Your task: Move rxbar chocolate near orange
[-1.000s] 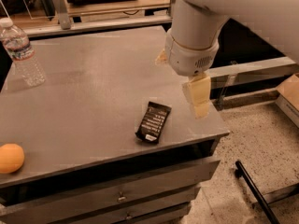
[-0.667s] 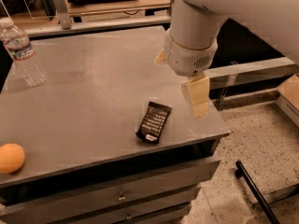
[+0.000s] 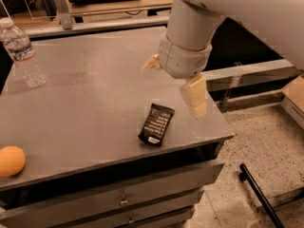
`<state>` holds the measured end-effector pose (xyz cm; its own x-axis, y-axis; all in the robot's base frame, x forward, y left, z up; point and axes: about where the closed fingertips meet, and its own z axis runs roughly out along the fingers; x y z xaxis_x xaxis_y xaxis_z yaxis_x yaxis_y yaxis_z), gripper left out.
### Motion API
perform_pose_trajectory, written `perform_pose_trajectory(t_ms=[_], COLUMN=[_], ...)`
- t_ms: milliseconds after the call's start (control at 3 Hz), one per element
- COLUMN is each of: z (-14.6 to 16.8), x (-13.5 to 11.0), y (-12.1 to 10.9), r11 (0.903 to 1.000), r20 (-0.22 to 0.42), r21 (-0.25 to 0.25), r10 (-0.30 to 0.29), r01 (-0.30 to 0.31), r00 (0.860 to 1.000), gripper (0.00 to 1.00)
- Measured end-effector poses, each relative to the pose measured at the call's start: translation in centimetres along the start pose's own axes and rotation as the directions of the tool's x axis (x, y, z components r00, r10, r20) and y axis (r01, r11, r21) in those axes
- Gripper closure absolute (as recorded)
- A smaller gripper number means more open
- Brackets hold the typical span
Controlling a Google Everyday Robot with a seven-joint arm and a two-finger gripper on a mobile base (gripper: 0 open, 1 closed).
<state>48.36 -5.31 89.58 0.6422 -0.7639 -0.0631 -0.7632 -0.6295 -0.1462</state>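
The rxbar chocolate, a flat black bar with white lettering, lies on the grey table near its front right part. The orange sits at the table's front left corner, far from the bar. My gripper hangs above the table, up and to the right of the bar and not touching it. It is open and empty, with one cream finger pointing down to the right and the other finger sticking out to the left.
A clear plastic water bottle stands at the table's back left. Drawers run under the table front. A black bar lies on the speckled floor at the right. Shelving and rails stand behind the table.
My gripper has shifted a little to the left over the table, and its left finger shows more. The bar, orange and bottle have not moved.
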Motion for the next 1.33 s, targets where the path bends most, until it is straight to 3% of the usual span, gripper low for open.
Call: perform_pose_trajectory(t_ms=[333, 667, 1000, 1333], z=[1.3, 1.2, 2.6, 5.7], x=[-2.2, -2.2, -2.2, -2.3], y=[-0.4, -0.7, -0.9, -0.5], r11=[0.9583, 0.9363, 0.9239, 0.8952], r20=[0.076, 0.069, 0.04, 0.027], r21=[-0.03, -0.011, -0.027, -0.103], r10=[-0.281, -0.349, -0.38, -0.433], r01=[0.284, 0.351, 0.382, 0.434], r00=[0.957, 0.934, 0.924, 0.901], gripper=[0.0, 0.0, 0.0, 0.0])
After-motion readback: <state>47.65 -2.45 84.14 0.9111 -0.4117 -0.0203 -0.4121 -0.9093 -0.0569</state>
